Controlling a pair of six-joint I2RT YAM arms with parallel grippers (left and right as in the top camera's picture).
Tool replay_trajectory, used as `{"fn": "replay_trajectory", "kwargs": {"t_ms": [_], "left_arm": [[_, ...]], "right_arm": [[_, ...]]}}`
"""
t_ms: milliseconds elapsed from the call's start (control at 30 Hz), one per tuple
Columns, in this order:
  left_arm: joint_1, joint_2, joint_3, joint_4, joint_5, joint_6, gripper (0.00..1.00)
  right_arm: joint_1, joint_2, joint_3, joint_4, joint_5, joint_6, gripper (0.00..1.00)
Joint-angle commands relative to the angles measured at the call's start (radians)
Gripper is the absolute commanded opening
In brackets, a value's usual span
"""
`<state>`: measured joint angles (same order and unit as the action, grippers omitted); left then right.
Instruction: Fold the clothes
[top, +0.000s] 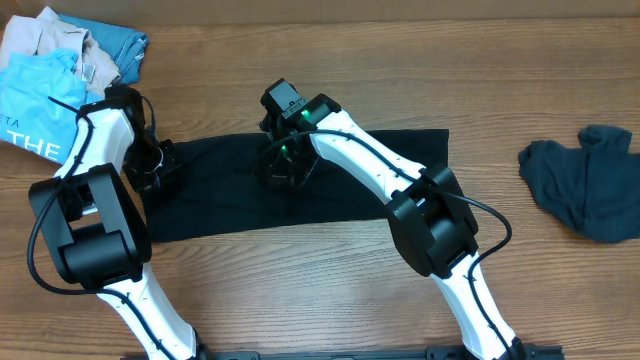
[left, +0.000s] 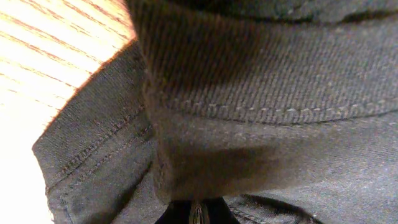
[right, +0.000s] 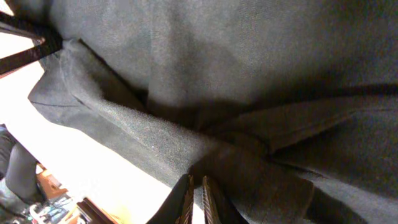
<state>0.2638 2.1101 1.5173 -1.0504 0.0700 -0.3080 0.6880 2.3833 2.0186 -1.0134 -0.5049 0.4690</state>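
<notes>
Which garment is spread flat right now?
The black cloth at centre; the dark grey-blue garment at right and the light-coloured pile at top left lie crumpled.

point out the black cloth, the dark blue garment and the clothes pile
black cloth (top: 220, 190): overhead view, flat part left of its centre
dark blue garment (top: 585, 185): overhead view, middle of the crumpled heap
clothes pile (top: 35, 100): overhead view, its light blue part

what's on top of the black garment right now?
Both end effectors rest on the black garment: left end effector at its left edge, right end effector mid-cloth. Their bodies hide the fingertips overhead.
</notes>
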Motion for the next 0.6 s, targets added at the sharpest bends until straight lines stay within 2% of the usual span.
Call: {"fn": "replay_trajectory", "kwargs": {"t_ms": [0, 100, 167, 267, 400, 467, 500, 567], "left_arm": [[0.004, 0.011, 0.01, -0.002, -0.034, -0.01, 0.06], [0.006, 0.011, 0.01, -0.028, -0.16, -0.01, 0.06], [0.006, 0.011, 0.01, -0.035, -0.187, -0.01, 0.07], [0.006, 0.01, 0.014, -0.053, -0.264, -0.034, 0.07], [0.0, 0.006, 0.104, -0.113, -0.259, -0.034, 0.04], [-0.02, 0.006, 0.217, -0.188, -0.219, -0.034, 0.04], [-0.037, 0.005, 0.257, -0.209, -0.174, -0.031, 0.04], [-0.081, 0.001, 0.296, -0.216, -0.074, -0.008, 0.04]], "right_arm": [[-0.001, 0.067, -0.004, 0.008, 0.012, 0.023, 0.1], [-0.029, 0.081, -0.002, -0.032, 0.191, 0.022, 0.08], [-0.062, 0.081, -0.002, -0.063, 0.286, 0.018, 0.08], [-0.108, 0.081, -0.002, -0.066, 0.287, -0.001, 0.08], [-0.116, 0.08, 0.071, -0.105, 0.288, -0.005, 0.04], [-0.105, 0.079, 0.18, -0.161, 0.288, -0.006, 0.04], [-0.105, 0.079, 0.235, -0.187, 0.288, -0.023, 0.08], [-0.13, 0.074, 0.374, -0.278, 0.349, -0.028, 0.23]]}}
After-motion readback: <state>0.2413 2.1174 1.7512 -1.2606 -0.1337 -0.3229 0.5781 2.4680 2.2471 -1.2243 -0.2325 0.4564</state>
